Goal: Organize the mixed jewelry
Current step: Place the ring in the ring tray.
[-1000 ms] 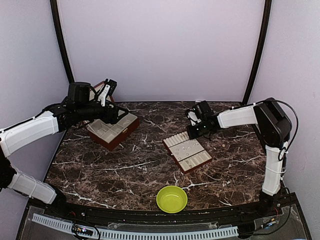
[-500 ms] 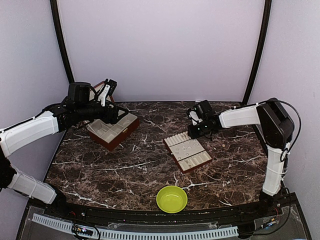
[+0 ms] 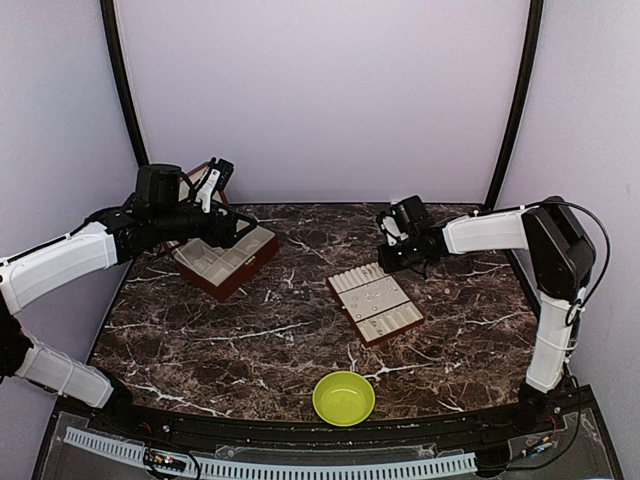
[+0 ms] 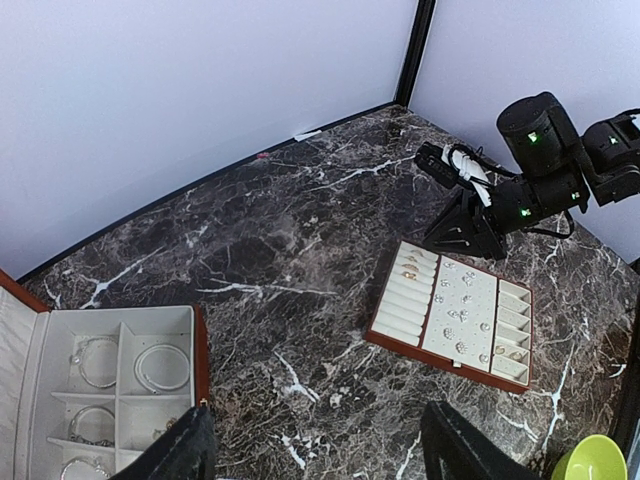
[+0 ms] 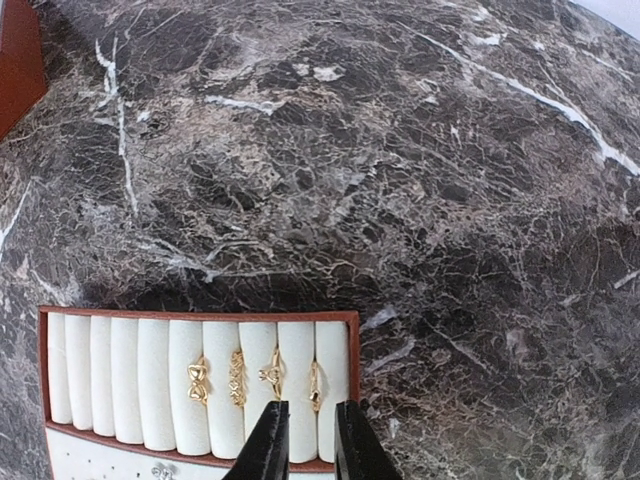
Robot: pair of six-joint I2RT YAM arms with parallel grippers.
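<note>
Just ahead of right end effector [image 5: 305,442], narrowly parted and empty: gold rings [image 5: 236,378] in tray [image 5: 200,316] slots.

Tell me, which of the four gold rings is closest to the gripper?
The rightmost ring; it alone lies straight ahead of the right gripper.

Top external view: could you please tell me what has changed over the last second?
The right gripper drew slightly back and rightward from the ring tray's far edge; its jaws stand narrowly apart, empty. The left gripper, open above the jewelry box, the tray and the green bowl stayed put.
</note>
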